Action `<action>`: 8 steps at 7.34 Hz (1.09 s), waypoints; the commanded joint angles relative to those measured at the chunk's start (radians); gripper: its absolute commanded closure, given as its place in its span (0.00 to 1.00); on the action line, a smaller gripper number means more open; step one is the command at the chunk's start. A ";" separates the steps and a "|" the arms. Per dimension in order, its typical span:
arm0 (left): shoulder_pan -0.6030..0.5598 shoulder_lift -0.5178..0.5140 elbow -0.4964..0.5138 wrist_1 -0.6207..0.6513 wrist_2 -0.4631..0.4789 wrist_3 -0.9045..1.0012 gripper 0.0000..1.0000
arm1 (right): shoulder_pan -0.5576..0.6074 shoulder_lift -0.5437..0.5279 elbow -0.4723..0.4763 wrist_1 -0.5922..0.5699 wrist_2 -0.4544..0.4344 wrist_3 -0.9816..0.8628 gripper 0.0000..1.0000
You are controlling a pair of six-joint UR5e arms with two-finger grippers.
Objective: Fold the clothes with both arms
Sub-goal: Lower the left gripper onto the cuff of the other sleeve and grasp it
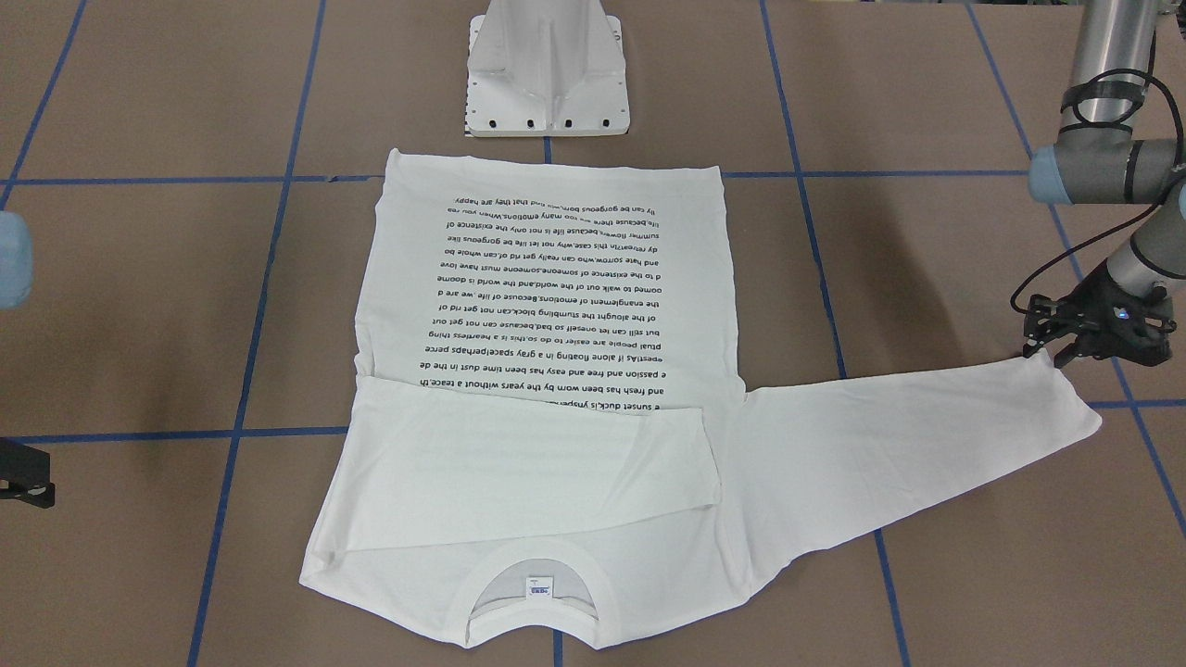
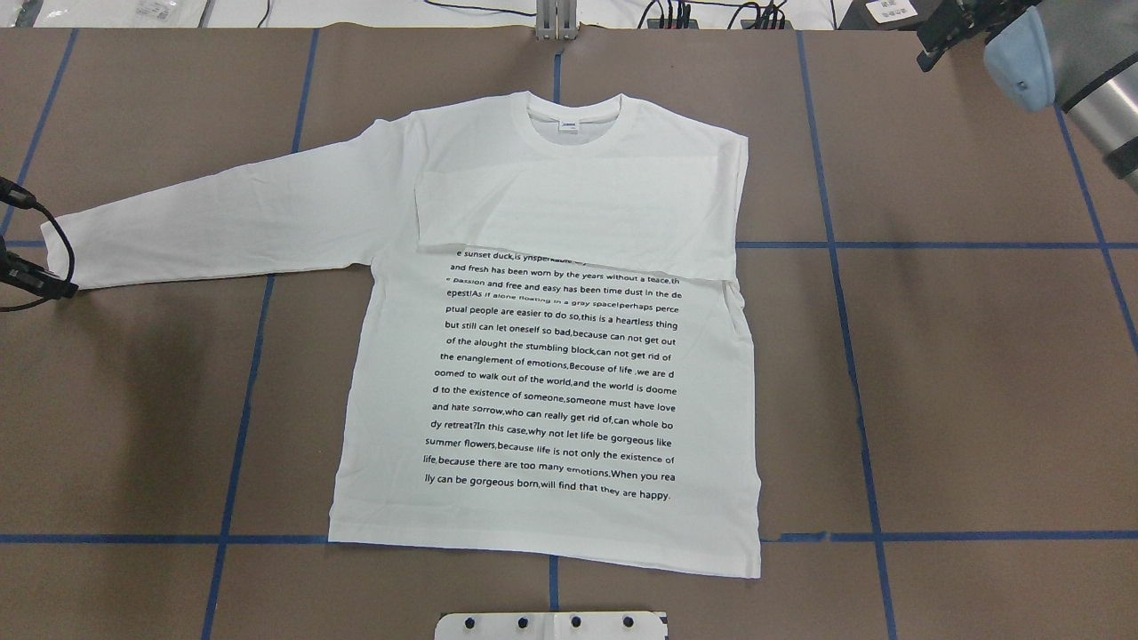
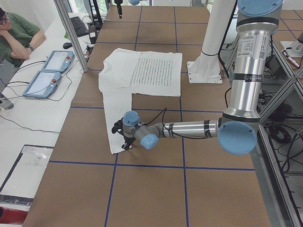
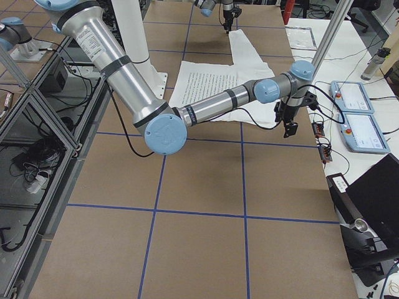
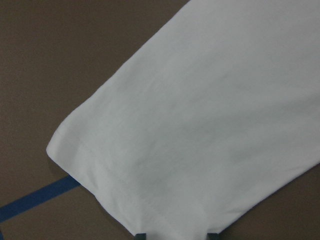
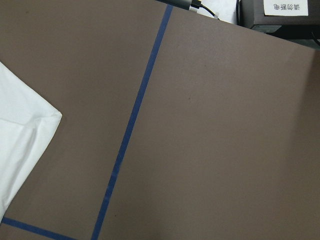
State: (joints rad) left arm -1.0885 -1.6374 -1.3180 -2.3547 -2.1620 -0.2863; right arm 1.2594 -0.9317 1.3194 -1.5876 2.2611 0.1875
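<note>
The white long-sleeved T-shirt (image 2: 551, 391) lies flat on the table, text side up, collar (image 2: 573, 116) towards the far edge. One sleeve (image 2: 578, 209) is folded across the chest. The other sleeve (image 1: 908, 445) stretches out sideways. My left gripper (image 1: 1045, 354) sits low at that sleeve's cuff (image 5: 100, 165). Its two fingertips (image 5: 140, 235) stand apart with cuff cloth between them, and it is half open and closing. My right gripper (image 4: 290, 124) hangs above the table beyond the shirt's other shoulder (image 6: 20, 140). No fingers show in its wrist view, so I cannot tell its state.
The white pedestal base (image 1: 548, 74) stands just beyond the shirt's hem. Blue tape lines (image 2: 827, 244) grid the brown table. A person (image 3: 19, 33) sits at a side desk with two control tablets (image 3: 47, 71). Cables and boxes line the far edge (image 2: 711, 13).
</note>
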 commanded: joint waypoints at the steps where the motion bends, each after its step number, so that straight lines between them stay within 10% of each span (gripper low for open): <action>1: 0.001 0.005 0.000 0.000 0.001 0.001 0.57 | -0.002 0.001 0.000 0.000 0.000 0.001 0.00; 3: 0.001 0.007 -0.001 0.000 0.001 0.001 1.00 | -0.002 0.001 0.000 0.000 0.000 0.003 0.00; 8: -0.020 -0.030 -0.139 0.026 -0.045 -0.014 1.00 | 0.003 0.002 0.001 -0.002 0.002 0.007 0.00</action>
State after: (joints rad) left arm -1.0967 -1.6441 -1.4028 -2.3363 -2.1922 -0.2882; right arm 1.2588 -0.9292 1.3207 -1.5880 2.2614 0.1945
